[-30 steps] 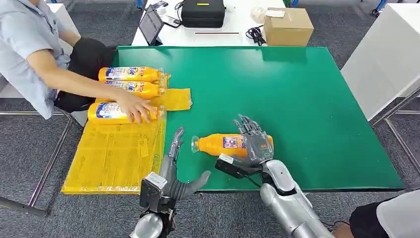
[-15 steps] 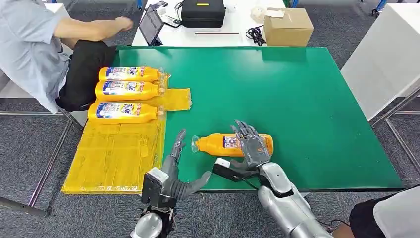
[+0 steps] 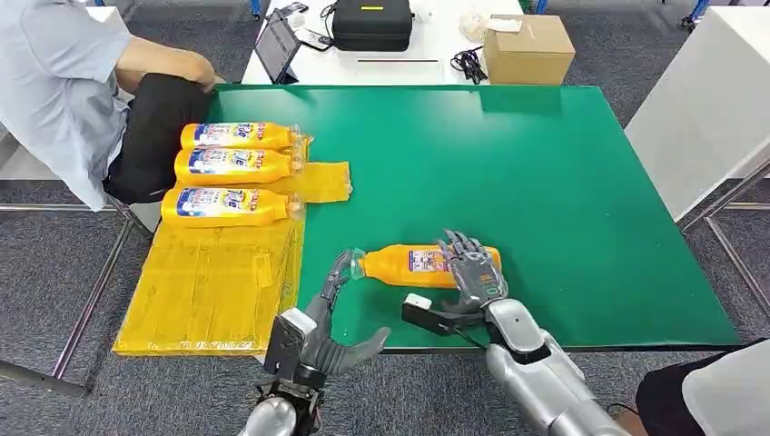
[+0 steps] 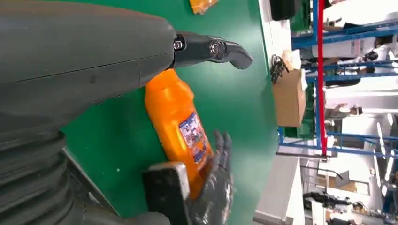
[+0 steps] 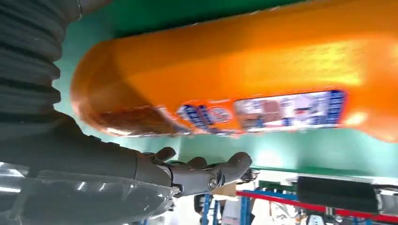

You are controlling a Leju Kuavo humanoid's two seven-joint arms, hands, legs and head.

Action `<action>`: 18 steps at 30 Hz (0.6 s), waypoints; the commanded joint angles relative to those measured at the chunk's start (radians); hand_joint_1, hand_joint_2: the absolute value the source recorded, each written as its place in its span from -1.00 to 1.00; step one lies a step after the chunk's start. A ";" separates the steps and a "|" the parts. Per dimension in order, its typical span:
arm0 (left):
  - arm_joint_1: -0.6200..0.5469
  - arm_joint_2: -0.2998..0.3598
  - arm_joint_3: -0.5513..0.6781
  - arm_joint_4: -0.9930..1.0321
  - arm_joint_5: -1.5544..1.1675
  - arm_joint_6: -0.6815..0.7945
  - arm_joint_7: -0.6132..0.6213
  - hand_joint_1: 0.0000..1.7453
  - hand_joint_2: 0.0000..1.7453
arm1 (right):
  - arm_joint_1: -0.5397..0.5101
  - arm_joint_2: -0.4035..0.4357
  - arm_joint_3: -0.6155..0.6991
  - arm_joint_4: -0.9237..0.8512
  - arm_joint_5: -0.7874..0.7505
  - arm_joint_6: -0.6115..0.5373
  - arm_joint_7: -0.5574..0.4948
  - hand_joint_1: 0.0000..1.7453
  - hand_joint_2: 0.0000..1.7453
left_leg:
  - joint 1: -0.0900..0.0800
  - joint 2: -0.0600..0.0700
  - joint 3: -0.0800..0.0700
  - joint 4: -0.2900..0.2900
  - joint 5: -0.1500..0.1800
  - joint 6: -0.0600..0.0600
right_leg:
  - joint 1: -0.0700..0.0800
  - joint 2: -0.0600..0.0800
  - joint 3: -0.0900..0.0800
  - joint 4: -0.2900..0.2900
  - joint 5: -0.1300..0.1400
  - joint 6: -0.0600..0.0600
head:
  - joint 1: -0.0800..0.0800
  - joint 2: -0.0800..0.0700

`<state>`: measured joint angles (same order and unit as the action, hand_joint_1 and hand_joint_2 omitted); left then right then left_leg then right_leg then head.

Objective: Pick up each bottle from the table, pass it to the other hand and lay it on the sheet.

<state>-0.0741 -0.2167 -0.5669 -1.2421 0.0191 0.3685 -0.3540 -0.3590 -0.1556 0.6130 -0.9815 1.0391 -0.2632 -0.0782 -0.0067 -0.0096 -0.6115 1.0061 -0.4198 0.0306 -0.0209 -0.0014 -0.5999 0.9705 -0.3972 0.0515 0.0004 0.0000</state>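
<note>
An orange bottle (image 3: 409,264) (image 4: 180,122) (image 5: 244,70) lies on its side near the front edge of the green table (image 3: 527,163), its cap pointing to my left. My right hand (image 3: 474,272) (image 5: 94,159) lies over the bottle's base end, fingers draped across it; the right wrist view shows a gap between fingers and bottle. My left hand (image 3: 327,318) (image 4: 94,56) is open at the table's front edge, its fingertips just short of the cap. Three more orange bottles (image 3: 234,165) lie side by side on the yellow sheet (image 3: 209,282) at the left.
A person (image 3: 64,91) sits at the table's far left beside the sheet. Behind the green table, a white table holds a black case (image 3: 370,23), a cardboard box (image 3: 527,47) and a tablet (image 3: 277,45). A white cabinet (image 3: 708,100) stands at the right.
My right hand has sunk lower onto the bottle. My left hand has also come down. The person's arm has drawn back from the bottles on the sheet.
</note>
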 commanded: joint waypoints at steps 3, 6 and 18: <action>-0.003 0.025 0.024 0.011 -0.008 0.009 0.003 -1.00 1.00 | -0.019 -0.038 0.034 -0.006 0.004 -0.003 0.008 -1.00 1.00 | 0.001 0.001 0.002 0.000 -0.001 -0.001 | 0.001 0.001 0.002 0.000 -0.001 -0.002 | 0.000 0.000; -0.001 0.023 0.029 0.010 -0.014 0.016 0.000 -1.00 1.00 | -0.022 -0.037 0.032 0.001 0.022 -0.013 0.015 -1.00 1.00 | 0.001 0.001 0.002 0.000 -0.001 -0.001 | 0.001 0.001 0.002 0.000 -0.001 -0.002 | 0.000 0.000; 0.002 0.021 0.028 0.008 -0.021 0.016 -0.008 -1.00 1.00 | -0.025 -0.021 0.015 0.018 -0.003 0.018 0.009 -1.00 1.00 | 0.001 0.002 0.004 0.000 -0.002 -0.002 | 0.002 0.002 0.004 0.000 -0.001 -0.003 | 0.000 0.000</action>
<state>-0.0623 -0.2148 -0.5516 -1.2493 0.0011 0.3891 -0.3609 -0.3550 -0.1797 0.6191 -0.9952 1.0880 -0.2903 -0.0576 -0.0067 -0.0096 -0.6116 1.0061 -0.4198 0.0306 -0.0210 -0.0014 -0.5998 0.9705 -0.3972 0.0515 0.0000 0.0000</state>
